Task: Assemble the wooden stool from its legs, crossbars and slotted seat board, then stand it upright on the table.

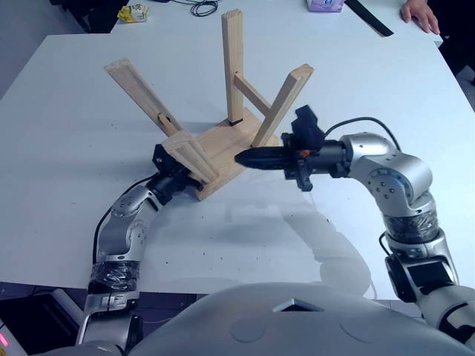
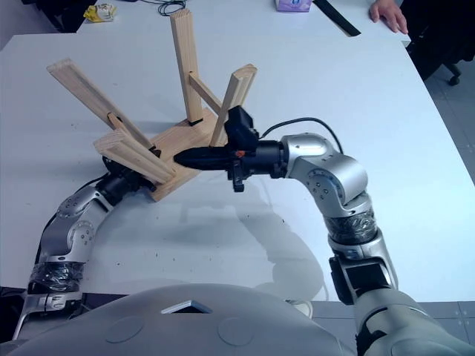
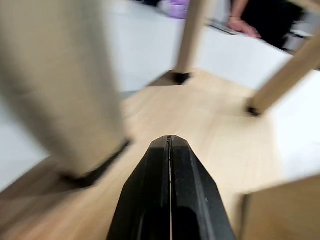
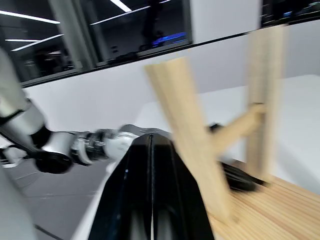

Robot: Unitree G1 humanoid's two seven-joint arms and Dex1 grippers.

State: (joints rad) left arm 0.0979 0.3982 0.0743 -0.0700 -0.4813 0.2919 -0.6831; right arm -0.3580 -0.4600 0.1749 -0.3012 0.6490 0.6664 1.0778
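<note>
Legs point(image 1: 232, 63) sit slotted in the upturned seat board point(image 1: 221, 147); left gripper point(image 3: 170, 140) and right gripper point(image 1: 240, 157) clenched empty.

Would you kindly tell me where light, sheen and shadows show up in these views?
Left eye view: the light is even, the table carries a pale sheen in front of the stool, and the stool casts only a faint shadow. Right wrist view: bright strip lights streak the dark glass behind the legs.

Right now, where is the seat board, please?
In the eye views, the seat board lies on the table, legs up, between the left hand at its left corner and the right hand at its right edge.
</note>
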